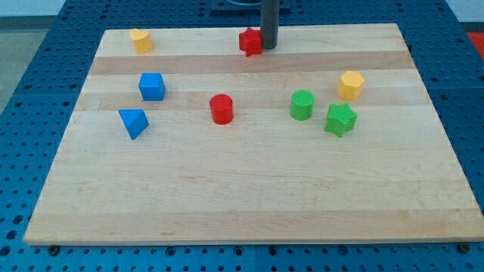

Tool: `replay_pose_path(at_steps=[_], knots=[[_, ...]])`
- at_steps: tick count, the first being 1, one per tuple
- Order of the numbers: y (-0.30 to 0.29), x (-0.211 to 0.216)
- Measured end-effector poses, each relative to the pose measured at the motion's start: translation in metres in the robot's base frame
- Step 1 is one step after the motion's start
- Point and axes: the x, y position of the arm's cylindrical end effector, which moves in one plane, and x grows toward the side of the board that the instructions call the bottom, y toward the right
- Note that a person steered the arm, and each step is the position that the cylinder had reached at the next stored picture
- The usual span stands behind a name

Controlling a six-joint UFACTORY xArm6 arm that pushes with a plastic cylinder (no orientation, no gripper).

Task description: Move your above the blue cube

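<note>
At the view's far left of the counter (249, 211), a yellow block (141, 40) is sitting near the top edge, its shape hard to make out. Below it the blue cube (152, 87) is resting in the left part of the board, with a blue wedge-like block (134, 122) lying just below and slightly to its left. The cube is the thing I am aiming for, and the spot I am wanting is the bare wood between it and the yellow block, toward the view's top.

Moving rightward, a red cylinder (221, 109) is standing near the middle, and a red star-like block (250, 41) is sitting at the top edge. My tip (268, 47) is resting just beside that red block, on its right, touching or nearly so; I cannot tell which. There is no pincer on this arm, so nothing is apart or clamped: the rod is simply standing upright.

In my judgement, going straight left is risking a shove on the red star block. The better path is dipping a little toward the view's bottom, sliding left below it, then stopping short above the cube, well clear of the yellow block.

Further right, a green cylinder (302, 105), a green star block (340, 119) and a yellow hexagonal block (351, 85) are clustering, well apart from my route.
</note>
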Motion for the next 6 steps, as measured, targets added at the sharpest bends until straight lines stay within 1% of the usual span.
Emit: replay_pose_path(at_steps=[2,3,4,5,6], knots=[[0.0,0.0],[0.019,0.001],[0.029,0.023],[0.011,0.049],[-0.047,0.056]])
